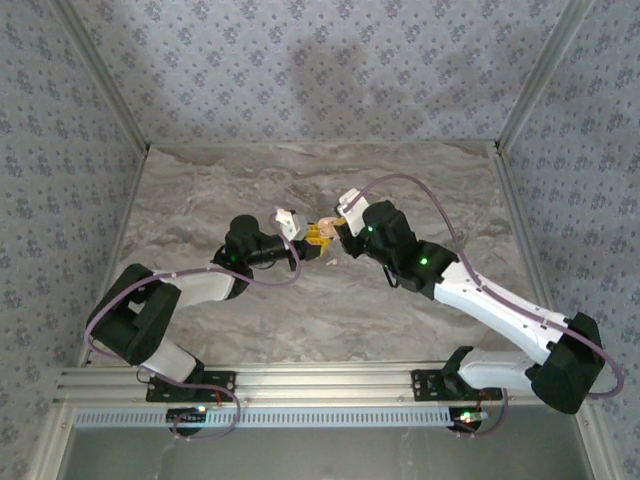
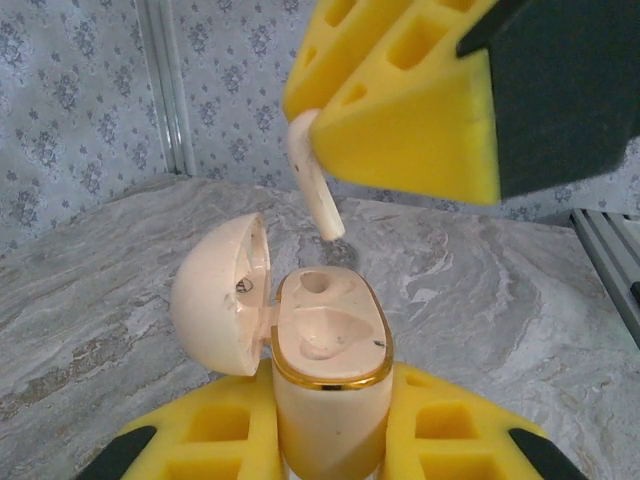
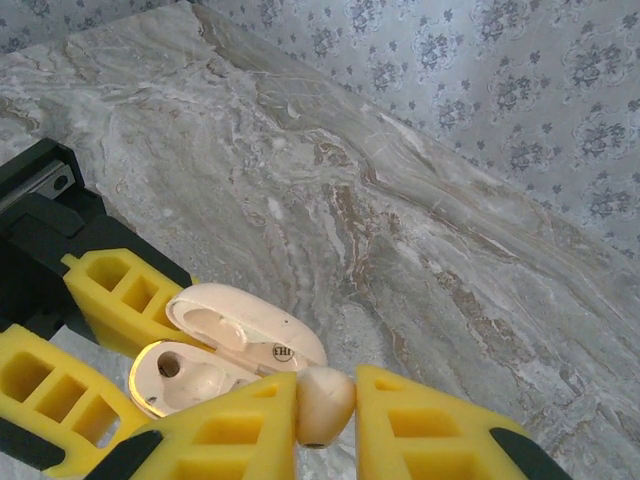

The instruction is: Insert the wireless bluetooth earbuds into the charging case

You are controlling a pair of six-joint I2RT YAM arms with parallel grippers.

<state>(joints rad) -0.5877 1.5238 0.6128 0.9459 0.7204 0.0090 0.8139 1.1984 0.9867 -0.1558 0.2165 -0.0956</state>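
Observation:
My left gripper [image 2: 330,445] is shut on the cream charging case [image 2: 330,400], holding it upright with its lid [image 2: 220,295] swung open to the left. Both wells in the gold-rimmed top look empty. My right gripper [image 3: 325,415] is shut on one cream earbud [image 3: 325,405], pinched by its head between the yellow fingers [image 3: 230,430]. In the left wrist view the earbud's stem [image 2: 318,190] hangs down just above the case's far well, not touching it. The two grippers meet at mid-table [image 1: 322,236]. A tiny pale speck [image 1: 327,262] lies on the table just in front of them.
The marble tabletop [image 1: 400,180] stretches bare around the grippers. Patterned walls with metal corner posts [image 1: 100,75] enclose the back and sides. An aluminium rail [image 1: 300,385] runs along the near edge by the arm bases.

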